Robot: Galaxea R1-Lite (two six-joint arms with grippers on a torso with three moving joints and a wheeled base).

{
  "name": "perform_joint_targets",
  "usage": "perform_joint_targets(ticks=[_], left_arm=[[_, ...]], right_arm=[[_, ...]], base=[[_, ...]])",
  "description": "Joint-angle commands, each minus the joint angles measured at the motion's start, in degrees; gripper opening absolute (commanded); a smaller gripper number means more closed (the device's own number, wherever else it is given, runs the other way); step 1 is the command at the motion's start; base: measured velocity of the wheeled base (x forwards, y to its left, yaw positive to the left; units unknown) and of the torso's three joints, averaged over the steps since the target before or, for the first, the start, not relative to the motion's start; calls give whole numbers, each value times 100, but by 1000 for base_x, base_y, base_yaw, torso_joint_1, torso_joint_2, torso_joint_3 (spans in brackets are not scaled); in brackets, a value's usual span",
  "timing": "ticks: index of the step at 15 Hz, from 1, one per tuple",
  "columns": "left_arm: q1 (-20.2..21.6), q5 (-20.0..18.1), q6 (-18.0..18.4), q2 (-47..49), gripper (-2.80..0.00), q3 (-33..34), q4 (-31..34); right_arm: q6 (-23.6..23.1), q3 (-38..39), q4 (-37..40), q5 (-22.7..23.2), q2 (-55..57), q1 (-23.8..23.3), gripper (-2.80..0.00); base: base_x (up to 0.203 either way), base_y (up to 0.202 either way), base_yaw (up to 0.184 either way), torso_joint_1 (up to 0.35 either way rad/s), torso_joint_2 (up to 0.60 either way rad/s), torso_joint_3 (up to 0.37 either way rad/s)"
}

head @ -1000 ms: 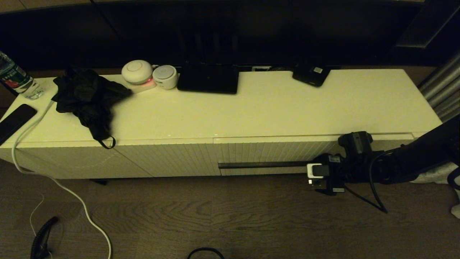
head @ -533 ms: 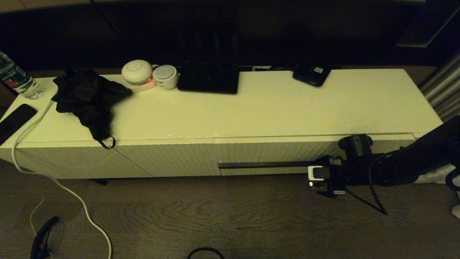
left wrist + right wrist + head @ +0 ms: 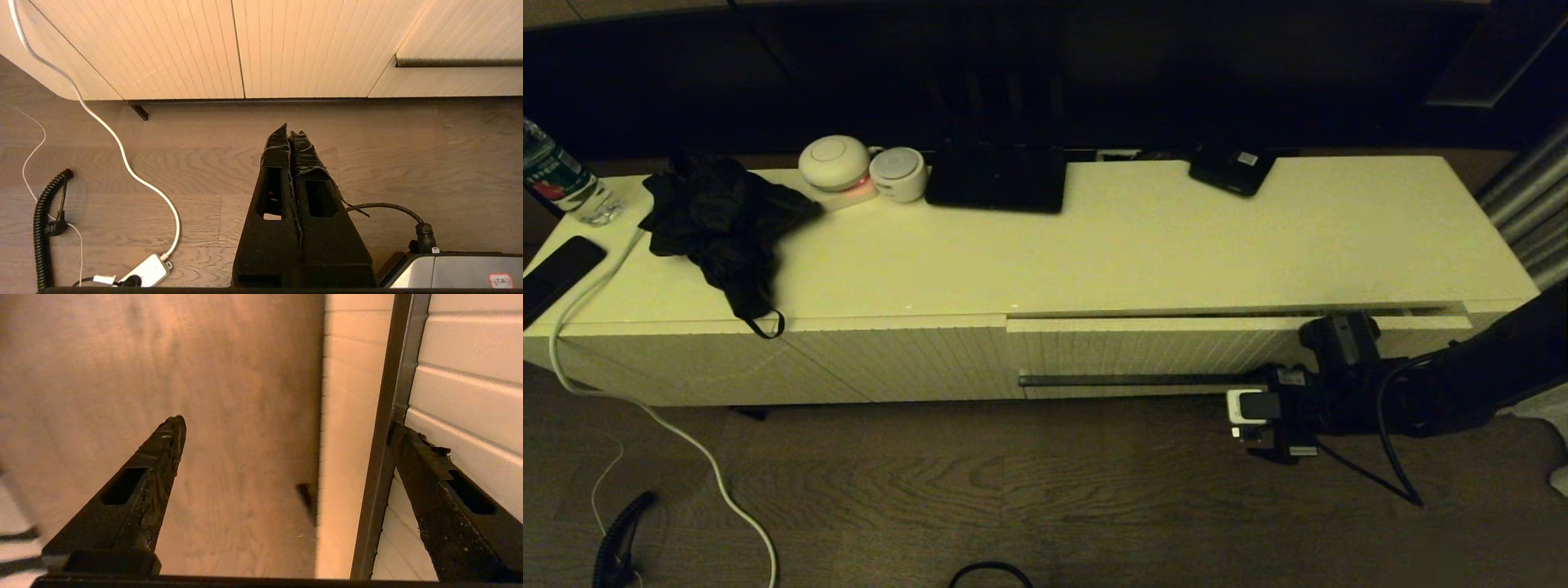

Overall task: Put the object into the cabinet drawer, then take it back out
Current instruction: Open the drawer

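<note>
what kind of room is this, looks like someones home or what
Probably a living room: a long low white cabinet with a ribbed drawer sits on wood floor, with what looks like a dark screen behind and a phone and water bottle on top.

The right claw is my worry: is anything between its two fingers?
Only bare wood floor in the right wrist view; the right claw is open, one finger against the cabinet drawer handle strip.
</note>
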Motion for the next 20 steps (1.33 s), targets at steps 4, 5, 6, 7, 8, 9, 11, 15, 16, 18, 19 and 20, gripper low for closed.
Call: perform_joint_targets(ticks=[4, 5, 6, 7, 8, 9, 11, 15, 16, 18, 19, 20], left_arm=[[0, 1, -3, -9, -280, 9, -2], [0, 1, -3, -9, -280, 5, -2], [0, 1, -3, -9, -280, 4, -2], [0, 1, -3, -9, -280, 9, -2], [0, 1, -3, -9, -280, 9, -2], [0, 1, -3, -9, -280, 4, -6], [0, 1, -3, -9, -280, 0, -2], [0, 1, -3, -9, -280, 6, -2], [0, 1, -3, -9, -280, 9, -2], [0, 1, -3, -9, -280, 9, -2], [0, 1, -3, -9, -280, 0, -2], [0, 1, -3, -9, -280, 9, -2]], right_arm=[[-57, 752, 60, 48, -331, 54, 0], [-74, 919, 62, 71, -458, 54, 0], [-84, 1040, 74, 89, -605, 64, 0], [-82, 1113, 119, 96, -780, 84, 0], [-81, 1179, 220, 101, -1020, 111, 0], [-80, 1241, 376, 111, -1289, 142, 0], [-76, 1370, 700, 159, -1849, 183, 0], [-18, 1372, 1733, 164, -3338, 194, 0], [-12, 1290, 2227, 157, -3745, 194, 0], [-5, 1069, 3253, 147, -4453, 195, -280], [1, 917, 3726, 143, -4719, 195, -280], [42, 808, 3999, 139, -4901, 195, -280]], base=[[0, 0, 0, 0, 0, 0], [0, 0, 0, 0, 0, 0], [0, 0, 0, 0, 0, 0], [0, 0, 0, 0, 0, 0], [0, 0, 0, 0, 0, 0], [0, 0, 0, 0, 0, 0], [0, 0, 0, 0, 0, 0], [0, 0, 0, 0, 0, 0], [0, 0, 0, 0, 0, 0], [0, 0, 0, 0, 0, 0], [0, 0, 0, 0, 0, 0], [0, 0, 0, 0, 0, 0]])
